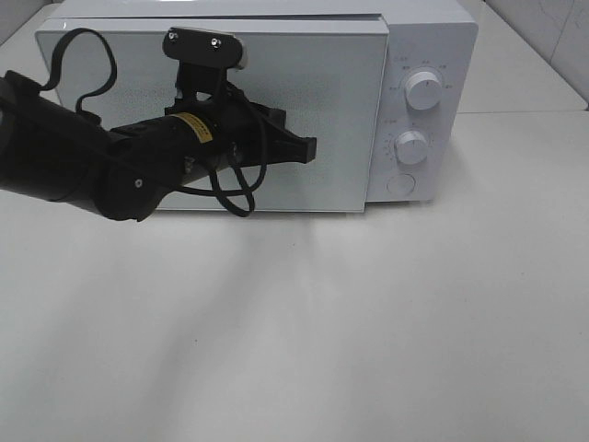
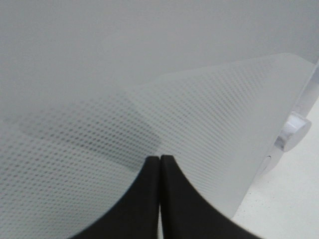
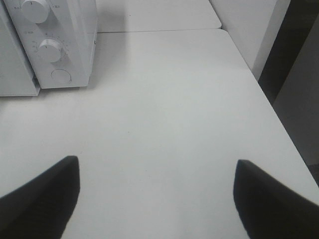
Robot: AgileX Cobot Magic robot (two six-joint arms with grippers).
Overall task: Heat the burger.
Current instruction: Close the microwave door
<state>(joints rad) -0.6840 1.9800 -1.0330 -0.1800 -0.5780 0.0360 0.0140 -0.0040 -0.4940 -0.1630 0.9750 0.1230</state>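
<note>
The burger is not to be seen from where I stand or from either wrist camera, so I cannot tell where it is; the frosted door (image 1: 313, 83) hides whatever lies behind it. That door is a flat, pale panel printed all over with a fine dot mesh, and it covers most of the front of a boxy white microwave (image 1: 433, 37). Whether it sits fully home against the body I cannot tell. The left gripper (image 1: 311, 147) is clenched, its two black fingertips (image 2: 149, 172) pressed flat together with nothing between them, and its tip is right up against the dotted face of the door (image 2: 209, 114), near the middle. Out beyond that tip, past the door's edge, the control panel carries two round white knobs, one (image 1: 422, 89) above the other (image 1: 411, 146), with a round flush button (image 1: 400, 184) below them. A black cable (image 1: 241, 189) loops under the arm. The right gripper (image 3: 159, 199) hangs spread wide over the smooth, matte white table (image 1: 368, 322), grasping nothing, with the microwave's (image 3: 75, 30) knob side well ahead of it and off to one side.
</note>
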